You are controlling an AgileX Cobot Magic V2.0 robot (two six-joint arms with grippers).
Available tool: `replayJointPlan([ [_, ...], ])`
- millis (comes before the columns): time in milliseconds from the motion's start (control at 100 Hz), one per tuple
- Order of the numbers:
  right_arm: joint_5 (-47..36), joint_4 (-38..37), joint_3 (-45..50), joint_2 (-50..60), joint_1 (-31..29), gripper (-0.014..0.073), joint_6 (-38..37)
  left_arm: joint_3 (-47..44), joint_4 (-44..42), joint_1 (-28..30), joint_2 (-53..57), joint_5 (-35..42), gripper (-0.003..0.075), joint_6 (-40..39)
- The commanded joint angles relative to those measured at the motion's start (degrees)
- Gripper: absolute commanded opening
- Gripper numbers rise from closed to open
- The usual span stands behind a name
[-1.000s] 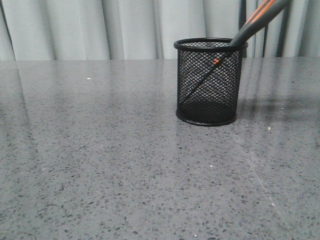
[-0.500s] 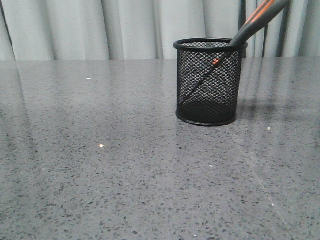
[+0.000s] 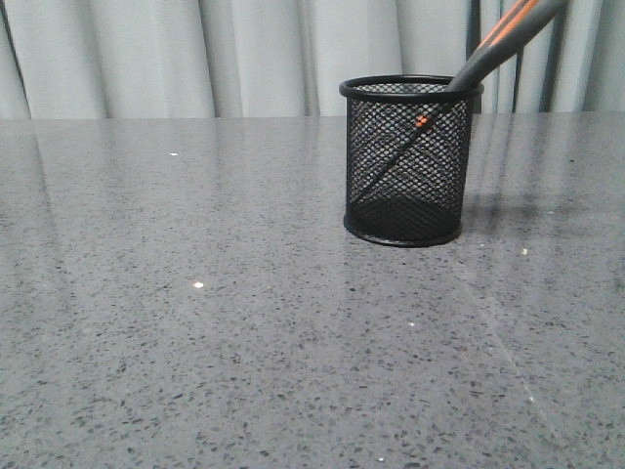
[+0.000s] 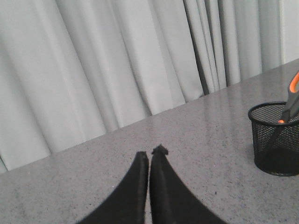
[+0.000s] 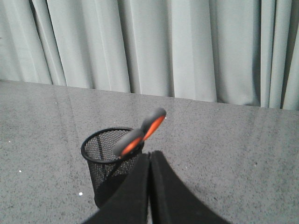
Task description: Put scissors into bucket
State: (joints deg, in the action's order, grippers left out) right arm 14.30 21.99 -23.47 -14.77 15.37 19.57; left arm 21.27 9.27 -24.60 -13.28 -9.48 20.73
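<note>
Finishing: placement is judged done, and only arm withdrawal seems left.
Nearest, both jaws are seen pressed together, empty; farther across the desk (image 3: 195,342), the scissors (image 3: 493,44) are leaned blades-down inside the bucket (image 3: 405,161).

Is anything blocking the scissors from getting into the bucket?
No. The scissors are already in the bucket: blades down inside the mesh, handles leaning out over the rim. Both the left end effector and the right end effector are shut and hold nothing.

Wire-mesh bucket (image 3: 410,161); glossy speckled table (image 3: 195,322) (stone-like).
</note>
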Motion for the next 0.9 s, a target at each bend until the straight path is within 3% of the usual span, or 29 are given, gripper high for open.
replayJointPlan([
  [0, -5.8, 0.5, 1.0, 2.3, -0.4, -0.0054, 0.0, -2.6, 2.3, 0.1, 3.4, 5.8, -0.002, -0.6],
  [890, -3.6, 1.0, 2.6, 3.5, -0.4, -0.0055, 0.0, -5.6, 2.8, 0.1, 6.9, 6.7, -0.002, -0.6],
])
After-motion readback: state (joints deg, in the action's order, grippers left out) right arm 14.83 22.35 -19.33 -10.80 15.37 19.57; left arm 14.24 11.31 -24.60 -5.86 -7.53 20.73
